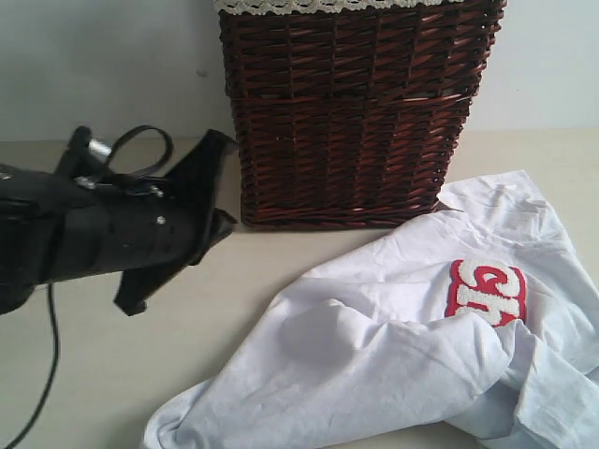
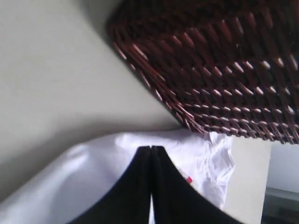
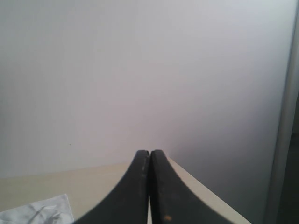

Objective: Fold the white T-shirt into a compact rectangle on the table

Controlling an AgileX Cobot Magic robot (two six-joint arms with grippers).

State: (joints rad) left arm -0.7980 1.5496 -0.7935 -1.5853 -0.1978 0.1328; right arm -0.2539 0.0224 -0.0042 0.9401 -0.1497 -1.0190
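The white T-shirt (image 1: 402,346) lies crumpled on the table (image 1: 122,374), from the front centre to the right, with part of its red lettered patch (image 1: 487,292) showing. My left gripper (image 1: 225,220) hovers left of the shirt and is shut with nothing in it. In the left wrist view its shut tips (image 2: 151,148) stand in front of the shirt (image 2: 70,177), apart from it. The right gripper (image 3: 150,151) is shut and empty and faces the wall, with a corner of the shirt (image 3: 37,212) beside it. It does not show in the exterior view.
A tall dark brown wicker basket (image 1: 356,112) with cream lace trim stands at the back centre, and the shirt's far edge touches its base (image 2: 224,70). A black cable (image 1: 51,355) hangs from the left arm. The table's edge (image 3: 210,196) runs close by the right gripper.
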